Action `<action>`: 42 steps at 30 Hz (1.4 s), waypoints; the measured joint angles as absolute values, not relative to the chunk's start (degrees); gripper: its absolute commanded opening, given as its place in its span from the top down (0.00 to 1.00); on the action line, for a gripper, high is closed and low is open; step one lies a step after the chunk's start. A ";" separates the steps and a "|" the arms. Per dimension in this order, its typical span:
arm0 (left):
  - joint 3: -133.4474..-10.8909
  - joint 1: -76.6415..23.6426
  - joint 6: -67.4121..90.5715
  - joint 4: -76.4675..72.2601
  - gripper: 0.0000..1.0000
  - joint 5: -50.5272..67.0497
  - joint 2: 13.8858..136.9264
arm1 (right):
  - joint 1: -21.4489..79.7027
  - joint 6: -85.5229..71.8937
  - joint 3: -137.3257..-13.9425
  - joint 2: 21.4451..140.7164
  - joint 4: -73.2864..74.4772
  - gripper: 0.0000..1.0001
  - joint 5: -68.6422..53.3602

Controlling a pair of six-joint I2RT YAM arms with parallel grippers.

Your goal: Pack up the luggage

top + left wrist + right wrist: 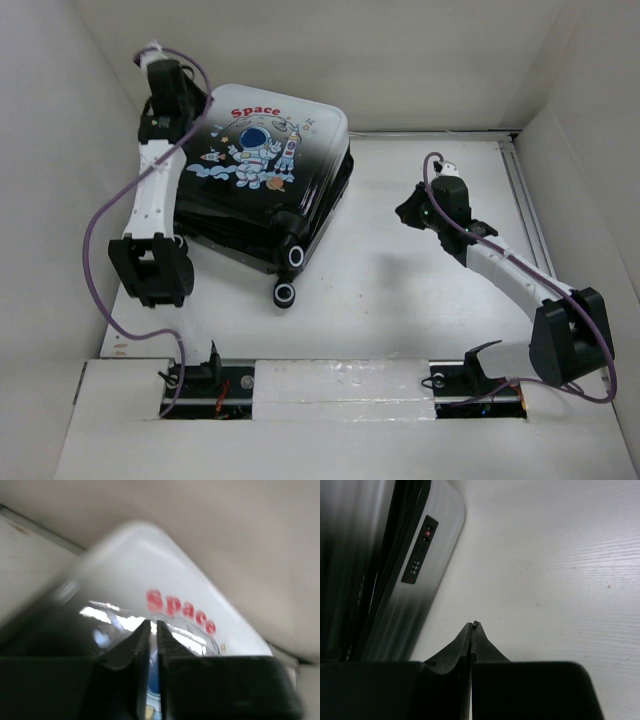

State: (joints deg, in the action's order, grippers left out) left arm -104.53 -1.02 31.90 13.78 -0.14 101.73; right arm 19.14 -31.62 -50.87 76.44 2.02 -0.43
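Suitcase: closed, flat, directly beneath left gripper, left of right gripper. Both grippers: fingers together, empty. Handling, judged: press the shell squarely near its edge; avoid sliding it.

The left arm rises from its base at the counter's near edge, elbow bent by the left edge, forearm stretched toward the far-left corner. Its left hand points nearly sideways, and its two fingers are drawn nearly together with only a thin slit between them, empty. The right arm folds out to the right edge, then reaches back toward the counter's middle. Its right hand tilts down over the counter, fingers pressed flat together, gripping nothing.
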 measured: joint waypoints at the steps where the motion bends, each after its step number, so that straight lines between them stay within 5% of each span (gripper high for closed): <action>1: -110.72 0.34 31.35 15.75 1.00 -1.37 104.38 | 19.59 -31.73 -50.83 76.44 1.91 1.00 -0.69; 5: -130.06 6.85 29.41 20.75 1.00 -4.36 116.75 | 22.20 -31.31 -50.61 76.51 1.56 1.00 -1.54; 15: -134.30 19.46 24.43 32.27 1.00 -1.52 141.34 | 27.77 -30.63 -50.52 78.78 0.58 1.00 -1.45; 21: -123.55 18.81 23.46 32.23 1.00 6.46 140.99 | 27.83 -30.87 -54.08 87.77 -0.86 1.00 -0.16; 34: -65.14 4.12 37.52 -3.18 1.00 14.20 107.72 | 16.19 -30.24 -66.52 98.30 -0.01 1.00 1.06; 42: -42.72 -4.78 42.22 -14.74 1.00 12.27 92.90 | 11.99 -27.62 -76.53 108.75 -0.82 1.00 0.01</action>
